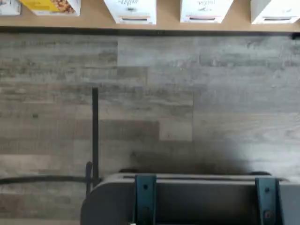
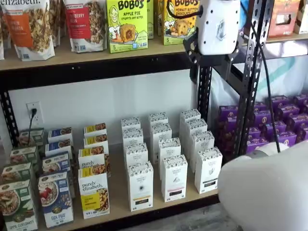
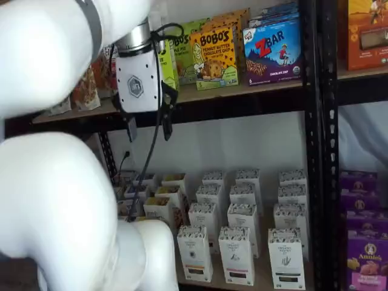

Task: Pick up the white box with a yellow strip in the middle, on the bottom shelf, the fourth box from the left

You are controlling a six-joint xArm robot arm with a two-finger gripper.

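I reckon nothing is done yet: my tool hangs up by the upper shelf, fingers spread and empty, while the white box with the yellow strip sits untouched at the bottom shelf's front edge.

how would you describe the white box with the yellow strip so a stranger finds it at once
On the bottom shelf, right of the colourful cereal boxes, stand three columns of white boxes. Take the front box of the leftmost white column, beside the purely elizabeth box. Its strip looks yellowish, while the neighbouring front box has a pink one.
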